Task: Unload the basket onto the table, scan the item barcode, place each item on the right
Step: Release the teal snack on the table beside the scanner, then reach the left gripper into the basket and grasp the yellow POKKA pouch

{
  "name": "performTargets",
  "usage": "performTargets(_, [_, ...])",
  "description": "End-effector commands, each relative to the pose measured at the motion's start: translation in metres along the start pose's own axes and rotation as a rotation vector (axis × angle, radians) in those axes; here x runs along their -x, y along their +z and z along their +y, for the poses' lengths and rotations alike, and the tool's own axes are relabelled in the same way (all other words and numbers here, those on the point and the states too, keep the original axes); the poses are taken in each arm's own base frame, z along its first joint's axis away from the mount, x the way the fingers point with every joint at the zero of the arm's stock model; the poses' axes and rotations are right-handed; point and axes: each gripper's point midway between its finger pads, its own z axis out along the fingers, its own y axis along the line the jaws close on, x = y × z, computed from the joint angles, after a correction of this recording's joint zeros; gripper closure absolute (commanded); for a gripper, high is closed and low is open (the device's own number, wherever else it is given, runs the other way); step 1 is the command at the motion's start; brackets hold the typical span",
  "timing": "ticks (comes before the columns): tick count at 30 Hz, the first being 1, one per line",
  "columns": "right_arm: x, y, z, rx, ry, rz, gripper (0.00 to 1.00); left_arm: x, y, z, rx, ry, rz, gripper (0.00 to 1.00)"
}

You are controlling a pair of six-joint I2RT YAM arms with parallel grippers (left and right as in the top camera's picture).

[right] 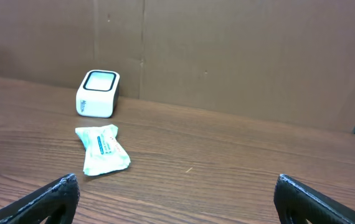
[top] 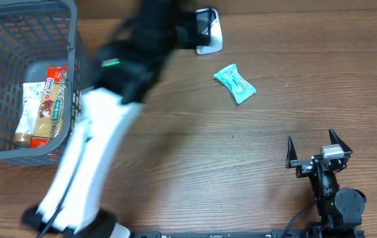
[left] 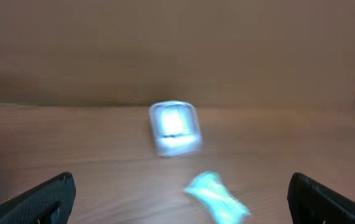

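The item, a small teal packet [top: 235,83], lies flat on the wooden table right of centre. It also shows in the right wrist view [right: 103,149] and, blurred, in the left wrist view [left: 218,198]. The white barcode scanner [top: 208,30] stands at the table's back edge, behind the packet [left: 175,127] [right: 98,93]. My left gripper [left: 180,205] is open and holds nothing, with the packet on the table ahead of its fingers. Its arm [top: 119,99] is blurred in the overhead view. My right gripper [top: 311,137] stands open and empty near the front right, well short of the packet.
A grey mesh basket [top: 69,39] sits at the far left with a few packaged goods [top: 43,106] inside. A brown board wall [right: 227,50] rises behind the table's back edge.
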Motion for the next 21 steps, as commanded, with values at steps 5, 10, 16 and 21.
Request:
performTargets(5, [-0.001,0.0,0.001,0.003,-0.004,-0.005,0.0,0.027,-0.085,0.208,0.502,-0.172,-0.084,0.0])
performTargets(10, [-0.001,0.0,0.001,0.003,-0.004,-0.005,0.0,-0.009,-0.109,0.302,0.708,-0.316,0.032,0.0])
performTargets(16, [-0.001,0.0,0.001,0.003,-0.004,-0.005,0.0,-0.075,-0.107,0.368,0.844,-0.449,0.291,0.0])
performTargets(21, [-0.001,0.0,0.001,0.003,-0.004,-0.005,0.0,-0.123,-0.077,0.392,0.791,-0.53,0.488,0.0])
